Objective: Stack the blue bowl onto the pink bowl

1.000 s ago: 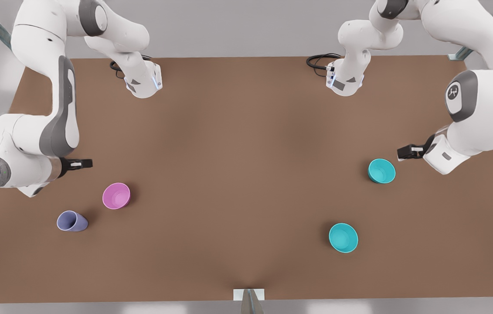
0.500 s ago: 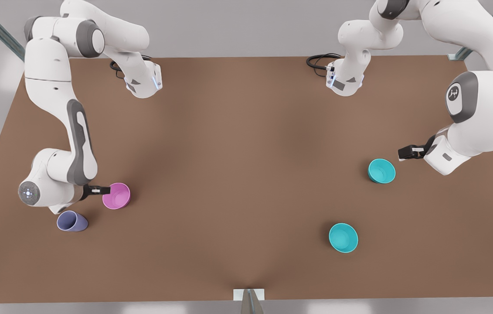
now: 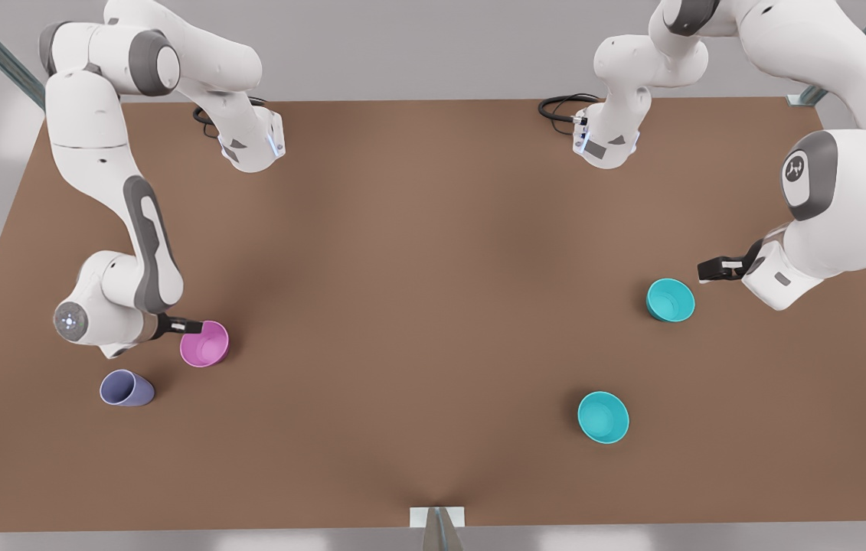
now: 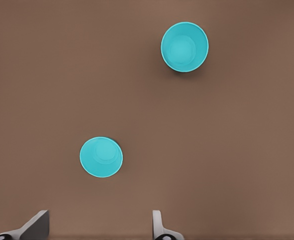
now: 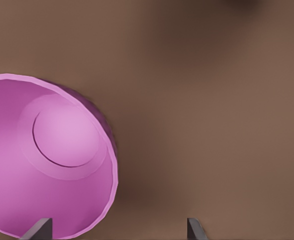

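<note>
Right gripper (image 3: 191, 327) seen spread at pink bowl (image 3: 204, 343) rim, one finger inside, one outside. Left gripper (image 3: 708, 269) held spread just beside blue bowl (image 3: 670, 299). Second teal bowl (image 3: 602, 416) and purple cup (image 3: 126, 388) left on worktop (image 3: 417, 306).

A lavender-purple cup (image 3: 126, 388) is standing upright on the brown table (image 3: 417, 306), near the front view's left. A second teal bowl (image 3: 602, 416) is sitting upright toward the front view's right. Black cables (image 3: 560, 106) are curling at the far edge.
</note>
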`<state>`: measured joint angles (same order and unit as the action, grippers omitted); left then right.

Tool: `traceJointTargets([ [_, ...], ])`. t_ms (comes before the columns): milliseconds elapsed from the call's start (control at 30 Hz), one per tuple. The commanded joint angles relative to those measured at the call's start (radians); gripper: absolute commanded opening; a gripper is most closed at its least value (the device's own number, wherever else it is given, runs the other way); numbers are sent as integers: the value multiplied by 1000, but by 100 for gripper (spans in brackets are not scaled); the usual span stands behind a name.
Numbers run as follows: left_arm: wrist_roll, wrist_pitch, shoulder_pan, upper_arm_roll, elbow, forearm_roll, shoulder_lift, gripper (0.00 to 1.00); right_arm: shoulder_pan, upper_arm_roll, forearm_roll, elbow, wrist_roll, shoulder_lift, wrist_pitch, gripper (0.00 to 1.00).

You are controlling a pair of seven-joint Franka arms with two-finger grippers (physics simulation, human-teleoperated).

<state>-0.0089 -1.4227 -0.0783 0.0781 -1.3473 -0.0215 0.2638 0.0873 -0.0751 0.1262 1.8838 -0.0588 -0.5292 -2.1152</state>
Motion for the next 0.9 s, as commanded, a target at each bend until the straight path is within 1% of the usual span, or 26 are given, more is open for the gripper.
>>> traceJointTargets([
  [0,1,5,0,0,0,2,-1,100,0,0,18,-3,70,-8,-48,100],
  [267,1,8,0,0,2,0,-1,100,5,0,26,-17,70,-69,-57,100],
  [400,1,10,0,0,2,2,-1,100,5,0,26,-19,71,-74,-57,100],
  [433,1,8,0,0,4,2,-1,100,3,0,26,-19,70,-74,-55,84],
  [467,1,10,0,0,2,2,-1,100,2,0,26,-19,71,-74,-54,62],
  [500,1,10,0,0,2,2,-1,100,2,0,26,-20,71,-74,-54,47],
  [567,-6,11,-2,0,2,0,-1,100,-1,0,26,-26,71,-74,-48,39],
  [700,-6,11,-2,0,0,0,-1,100,-3,0,26,-51,74,-69,-28,36],
  [767,-6,11,-2,0,2,2,-1,100,-6,0,39,-80,77,-58,21,21],
  [867,0,13,0,0,2,2,-1,100,-9,1,47,-104,76,-38,66,21],
])
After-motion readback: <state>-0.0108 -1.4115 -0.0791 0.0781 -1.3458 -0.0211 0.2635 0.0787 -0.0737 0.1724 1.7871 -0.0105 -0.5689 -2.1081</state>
